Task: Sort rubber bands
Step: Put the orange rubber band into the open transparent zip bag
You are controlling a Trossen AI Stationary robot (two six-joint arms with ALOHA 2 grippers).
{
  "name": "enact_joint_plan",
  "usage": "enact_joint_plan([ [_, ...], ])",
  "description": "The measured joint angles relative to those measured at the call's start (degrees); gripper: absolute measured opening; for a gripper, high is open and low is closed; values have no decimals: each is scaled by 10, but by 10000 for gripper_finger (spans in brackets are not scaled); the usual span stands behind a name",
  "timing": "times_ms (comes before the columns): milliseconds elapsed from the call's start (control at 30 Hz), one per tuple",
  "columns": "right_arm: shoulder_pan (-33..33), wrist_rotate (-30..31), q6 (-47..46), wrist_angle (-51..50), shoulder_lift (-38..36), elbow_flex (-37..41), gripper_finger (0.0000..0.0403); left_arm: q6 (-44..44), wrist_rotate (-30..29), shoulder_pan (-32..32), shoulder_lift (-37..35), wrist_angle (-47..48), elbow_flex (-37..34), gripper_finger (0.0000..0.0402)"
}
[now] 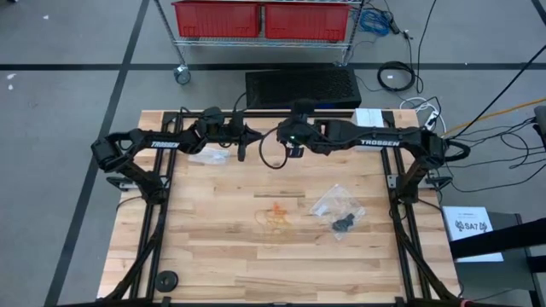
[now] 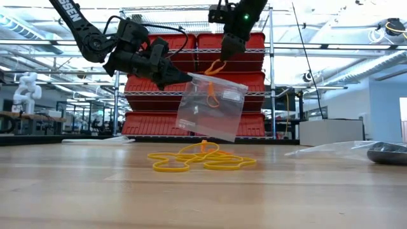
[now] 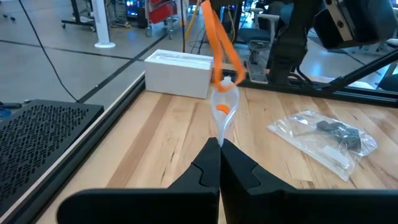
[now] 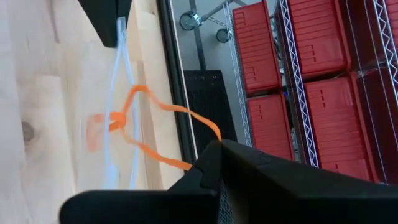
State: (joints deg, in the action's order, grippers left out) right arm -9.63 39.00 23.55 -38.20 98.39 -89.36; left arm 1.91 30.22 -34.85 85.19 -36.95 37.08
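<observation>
In the low view, the left gripper (image 2: 184, 77) is holding a clear bag (image 2: 210, 108) aloft at upper centre of the frame, its jaws clamped on the bag's upper left corner so the bag is hanging down, tilted, well above the surface (image 2: 203, 191). Just right of it the right gripper (image 2: 224, 58) is pointing downward with its jaws pinched together on an orange rubber band (image 2: 215, 66), whose loop is dangling at the bag's top edge. The right wrist view shows that band (image 4: 155, 134) stretching lengthwise from the jaws toward the bag's thin edge (image 4: 121, 106), so the right arm is the one bringing it in and the bag mouth is lying directly below the loop. I judge the coming move depends on the loop clearing that edge.

The other bands are lying in a loose yellow-orange tangle (image 2: 200, 159) on the surface beneath the bag. A second bag (image 1: 339, 209) holding a chunky dark object is resting at right centre of the high view.
</observation>
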Motion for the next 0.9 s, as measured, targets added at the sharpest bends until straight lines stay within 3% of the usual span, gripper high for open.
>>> enact_joint_plan([
  [533, 15, 0, 7, -21, 37, 0, 0, 0, 0, 0, 0, 2, 0, 0],
  [700, 23, -52, -17, -28, 44, 0, 0, 0, 0, 0, 0, 2, 0, 0],
  [900, 16, -62, -19, -29, 69, 1, 0, 0, 0, 0, 0, 2, 0, 0],
])
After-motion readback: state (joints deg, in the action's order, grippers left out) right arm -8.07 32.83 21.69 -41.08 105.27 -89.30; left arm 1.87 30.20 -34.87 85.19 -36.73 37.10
